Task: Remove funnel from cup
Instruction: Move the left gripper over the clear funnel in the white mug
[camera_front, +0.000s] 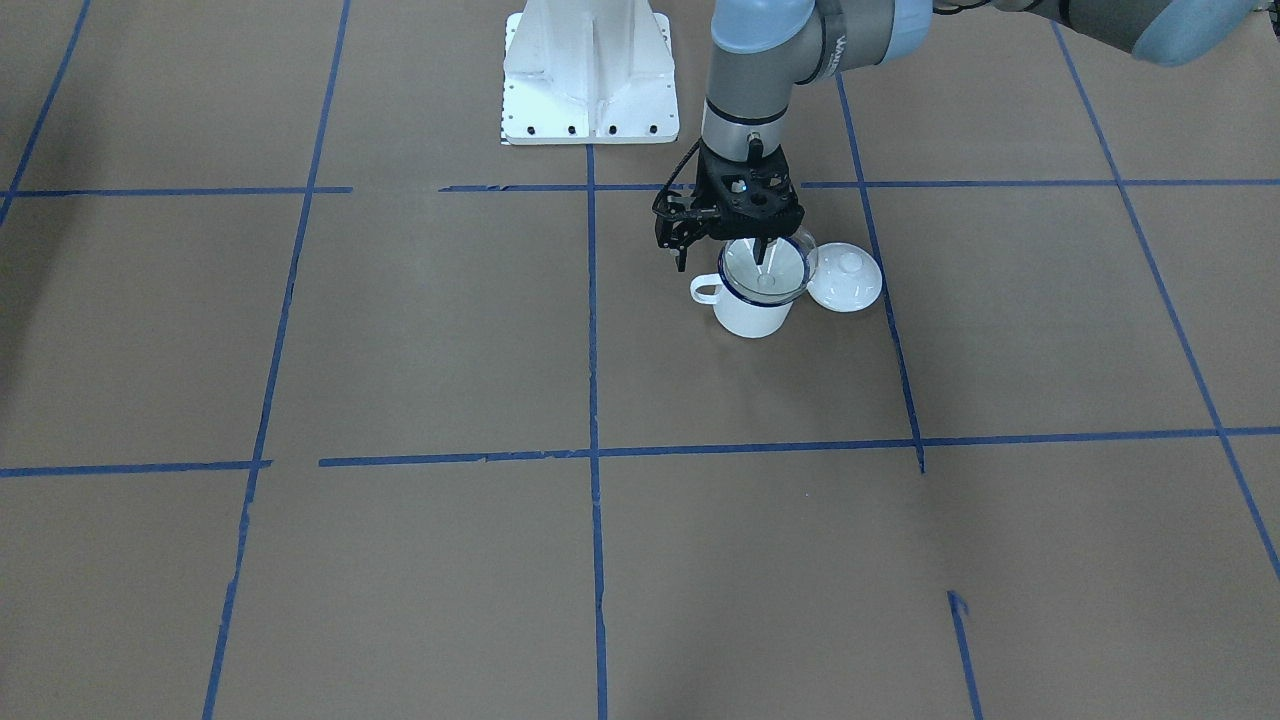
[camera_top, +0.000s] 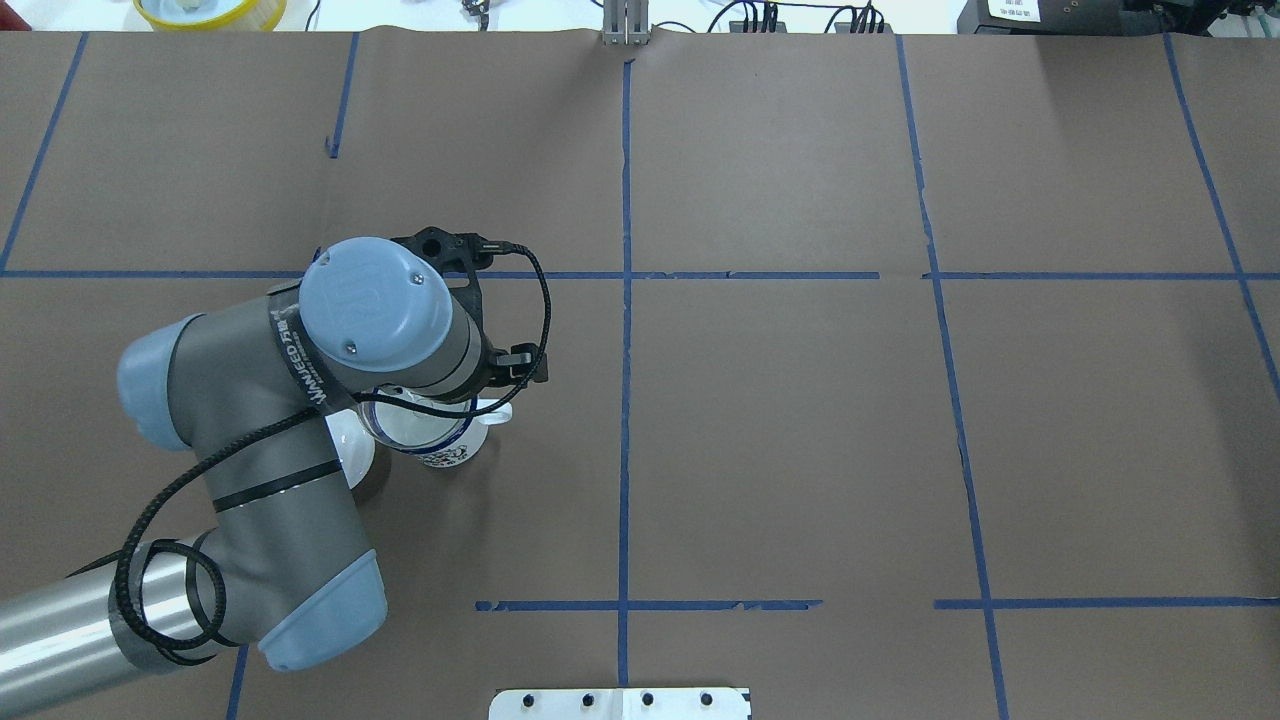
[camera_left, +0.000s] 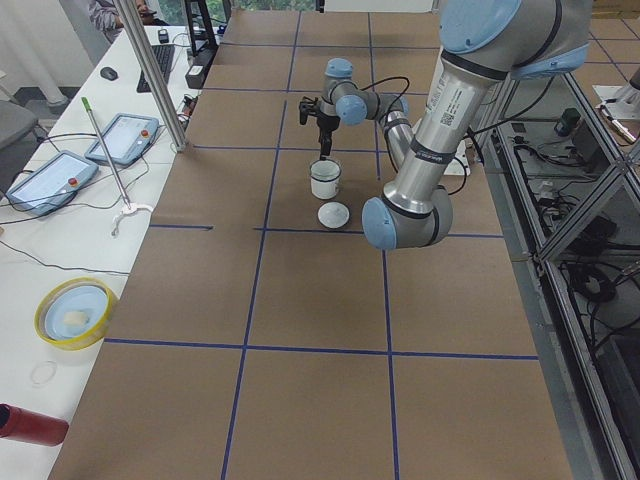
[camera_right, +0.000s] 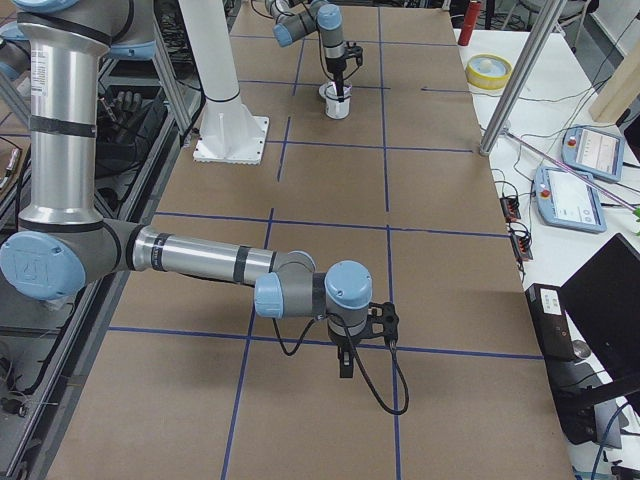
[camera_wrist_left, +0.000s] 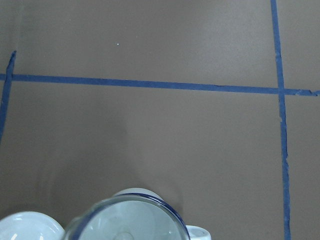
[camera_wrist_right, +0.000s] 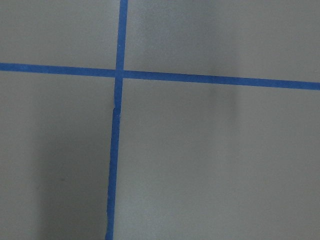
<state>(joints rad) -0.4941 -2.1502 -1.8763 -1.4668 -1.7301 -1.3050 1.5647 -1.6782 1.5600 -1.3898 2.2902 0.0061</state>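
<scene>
Just starting to close the left gripper (camera_front: 764, 255) on the rim of the funnel (camera_front: 790, 272), tipped in the cup (camera_front: 750, 316) toward the lid (camera_front: 848, 278) at 3 o'clock in the front-facing view, and liable to topple the light cup through a snagging spout or lose the slick rim.

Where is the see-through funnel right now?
In the front-facing view, the funnel is at the mouth of the white cup, directly under the left end effector, with the round white lid beside it on the view's right.
</scene>
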